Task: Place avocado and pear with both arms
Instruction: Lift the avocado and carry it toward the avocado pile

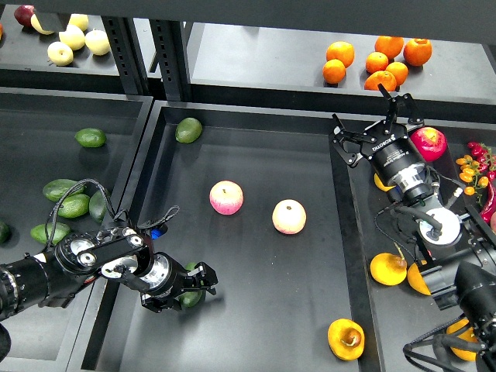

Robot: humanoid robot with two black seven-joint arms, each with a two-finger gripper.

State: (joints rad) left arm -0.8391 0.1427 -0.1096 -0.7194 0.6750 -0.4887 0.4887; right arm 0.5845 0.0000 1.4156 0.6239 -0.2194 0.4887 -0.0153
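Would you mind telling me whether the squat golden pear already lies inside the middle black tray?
Inside. The squat golden pear lies on the middle black tray's floor near its right wall, free of both grippers.

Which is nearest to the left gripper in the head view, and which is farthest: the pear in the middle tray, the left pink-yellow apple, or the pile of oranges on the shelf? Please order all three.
From the left gripper:
1. Left pink-yellow apple, up and slightly right, in the middle tray.
2. Pear, far right, at the tray's bottom edge.
3. Oranges, on the back shelf, upper right.
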